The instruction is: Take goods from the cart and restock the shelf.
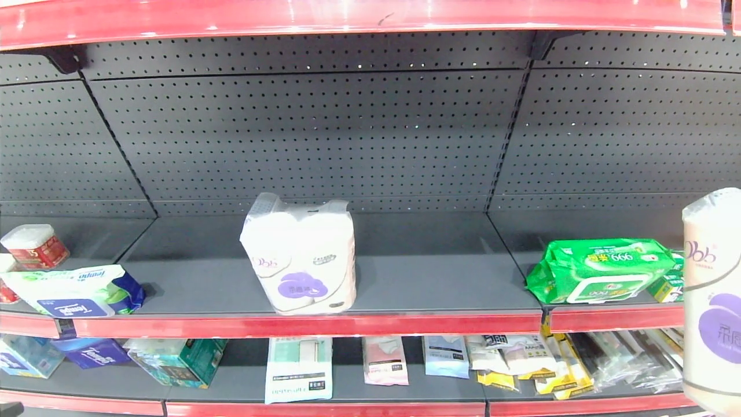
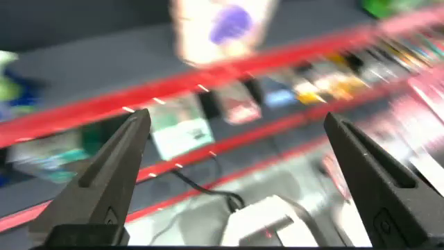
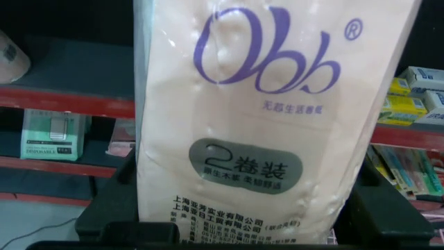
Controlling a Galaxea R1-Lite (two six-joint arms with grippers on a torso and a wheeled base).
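Roll pack [image 1: 713, 301], white with purple print, hangs upright well to the right of the shelf pack [image 1: 300, 255] and nearer the camera. The right gripper [image 3: 243, 215] is clamped on the roll pack, with its jaws pressed against either side of the lower part. The shelf pack is a like pack standing at the front edge of the grey shelf [image 1: 417, 272]. Green wipes [image 1: 602, 271] lie on the shelf to the right of the shelf pack. A tissue pack [image 1: 75, 291] lies to its left, and a red-and-white tub [image 1: 35, 246] sits farther left and back. Flat packets [image 1: 299, 368] lie on the board below the shelf pack. The left gripper [image 2: 239, 173] has its jaws wide apart and grips nothing; the shelf pack shows blurred beyond them.
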